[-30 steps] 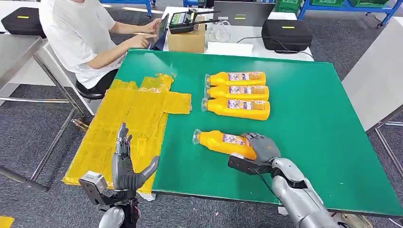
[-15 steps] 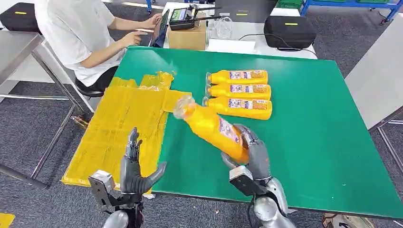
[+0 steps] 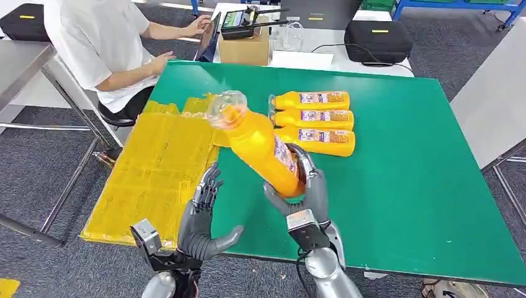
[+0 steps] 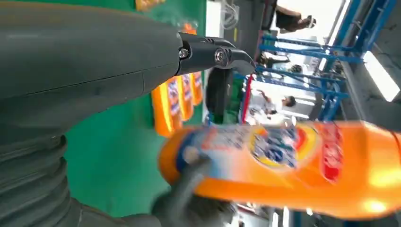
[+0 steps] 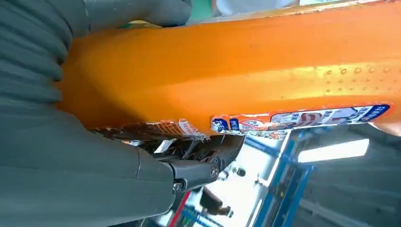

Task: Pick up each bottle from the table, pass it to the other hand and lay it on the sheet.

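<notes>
Right hand (image 3: 302, 192) grips the lifted bottle (image 3: 260, 149) by its base, above the desk (image 3: 403, 186), tilted toward the sheet (image 3: 161, 167). Left hand (image 3: 201, 217) spread wide, holding nothing, just beside it. Handover not yet made; sheet bare; three bottles (image 3: 313, 123) left. Right wrist view shows the grip close up.

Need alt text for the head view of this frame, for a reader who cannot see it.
The robot's right hand holds an orange bottle tilted up above the green table, cap end toward the yellow sheet, while its open left hand waits alongside. Three more bottles lie side by side behind; a seated person works at the far corner.
</notes>
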Robot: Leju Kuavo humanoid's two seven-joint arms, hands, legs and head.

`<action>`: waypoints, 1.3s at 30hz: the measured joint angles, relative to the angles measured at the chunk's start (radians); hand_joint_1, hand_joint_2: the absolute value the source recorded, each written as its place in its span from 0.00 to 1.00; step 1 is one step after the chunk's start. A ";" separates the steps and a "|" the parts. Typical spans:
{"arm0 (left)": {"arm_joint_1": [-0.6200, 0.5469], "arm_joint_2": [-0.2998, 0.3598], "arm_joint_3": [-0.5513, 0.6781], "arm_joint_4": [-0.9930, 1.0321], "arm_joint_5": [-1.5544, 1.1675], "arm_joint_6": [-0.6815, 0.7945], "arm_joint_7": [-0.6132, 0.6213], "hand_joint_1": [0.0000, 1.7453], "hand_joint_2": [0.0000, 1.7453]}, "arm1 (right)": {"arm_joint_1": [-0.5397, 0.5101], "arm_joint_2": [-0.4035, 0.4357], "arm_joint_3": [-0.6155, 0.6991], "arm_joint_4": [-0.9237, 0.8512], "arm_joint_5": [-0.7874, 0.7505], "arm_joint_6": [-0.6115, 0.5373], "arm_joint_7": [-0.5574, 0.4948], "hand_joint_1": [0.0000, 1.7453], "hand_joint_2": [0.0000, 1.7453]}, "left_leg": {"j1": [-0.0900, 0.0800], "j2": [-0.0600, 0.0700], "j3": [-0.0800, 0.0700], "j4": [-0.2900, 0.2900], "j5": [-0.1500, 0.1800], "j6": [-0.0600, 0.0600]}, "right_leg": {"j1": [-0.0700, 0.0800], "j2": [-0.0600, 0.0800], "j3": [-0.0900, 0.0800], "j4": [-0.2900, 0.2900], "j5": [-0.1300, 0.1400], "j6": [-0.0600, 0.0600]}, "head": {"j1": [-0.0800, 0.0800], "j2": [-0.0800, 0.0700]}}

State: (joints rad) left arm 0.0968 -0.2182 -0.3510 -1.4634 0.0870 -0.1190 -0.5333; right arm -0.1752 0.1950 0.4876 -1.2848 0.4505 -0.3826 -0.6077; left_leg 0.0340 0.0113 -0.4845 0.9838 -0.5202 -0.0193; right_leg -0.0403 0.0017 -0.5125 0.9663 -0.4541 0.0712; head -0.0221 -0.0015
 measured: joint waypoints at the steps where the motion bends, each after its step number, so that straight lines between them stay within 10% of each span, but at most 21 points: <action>1: 0.000 0.001 -0.004 -0.005 0.001 -0.001 0.001 0.00 1.00 | -0.001 0.005 0.006 0.009 0.000 0.000 -0.002 1.00 1.00 | 0.000 0.000 0.000 0.000 0.000 0.000 | 0.000 0.000 0.000 0.000 0.000 0.000 | 0.000 0.000; 24: -0.061 -0.008 0.005 -0.018 0.170 0.024 0.056 0.00 1.00 | -0.026 0.036 0.261 0.128 0.099 -0.040 -0.005 1.00 1.00 | 0.000 0.000 -0.002 0.000 0.000 0.000 | 0.000 0.000 -0.002 0.000 0.000 0.000 | 0.000 0.000; 25: -0.061 -0.009 0.006 -0.018 0.190 0.015 0.056 0.00 1.00 | -0.028 0.035 0.266 0.131 0.097 -0.036 -0.005 0.81 1.00 | 0.000 0.000 -0.002 0.000 0.000 0.000 | 0.000 0.000 -0.002 0.000 0.000 0.000 | 0.000 0.000; 26: -0.061 -0.011 0.010 -0.019 0.226 -0.002 0.061 0.00 1.00 | -0.030 0.035 0.272 0.135 0.093 -0.027 -0.005 0.09 1.00 | 0.000 0.000 -0.002 0.000 0.000 0.000 | 0.000 0.000 -0.002 0.000 0.000 0.000 | 0.000 0.000; 27: -0.061 -0.015 0.013 -0.021 0.255 -0.013 0.064 0.00 1.00 | -0.032 0.034 0.275 0.140 0.088 -0.021 -0.005 0.00 1.00 | 0.000 0.000 -0.002 0.000 0.000 0.000 | 0.000 0.000 -0.002 0.000 0.000 0.000 | 0.000 0.000; 28: -0.061 -0.016 0.016 -0.022 0.277 -0.022 0.067 0.60 1.00 | -0.034 0.034 0.278 0.144 0.085 -0.014 -0.004 0.00 1.00 | 0.000 0.000 -0.002 0.000 0.000 0.000 | 0.000 -0.001 -0.002 0.000 0.000 0.000 | 0.000 0.000; 30: -0.060 -0.019 0.023 -0.026 0.332 -0.045 0.080 0.60 1.00 | -0.039 0.029 0.286 0.153 0.087 0.016 0.005 0.00 1.00 | 0.000 0.000 -0.002 0.000 0.000 0.000 | 0.000 0.000 -0.002 0.000 0.000 0.000 | 0.000 0.000; 31: -0.060 -0.020 0.032 -0.031 0.372 -0.063 0.090 1.00 1.00 | -0.040 0.024 0.292 0.159 0.091 0.035 0.011 0.00 0.00 | 0.000 0.000 -0.002 0.000 0.000 0.000 | 0.000 0.000 -0.002 0.000 0.000 0.000 | 0.000 0.000; 39: -0.050 -0.030 0.071 -0.045 0.528 -0.196 0.134 1.00 1.00 | -0.024 -0.006 0.305 0.152 0.102 0.036 0.010 0.00 0.00 | 0.000 0.000 -0.002 0.000 0.000 0.000 | 0.000 -0.001 -0.003 0.000 0.000 0.000 | 0.000 0.000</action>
State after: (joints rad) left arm 0.0469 -0.2484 -0.2796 -1.5084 0.6146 -0.3152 -0.3990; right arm -0.1987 0.1892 0.7927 -1.1330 0.5524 -0.3464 -0.5974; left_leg 0.0337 0.0114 -0.4866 0.9839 -0.5202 -0.0193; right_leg -0.0405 0.0012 -0.5151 0.9660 -0.4541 0.0712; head -0.0218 -0.0015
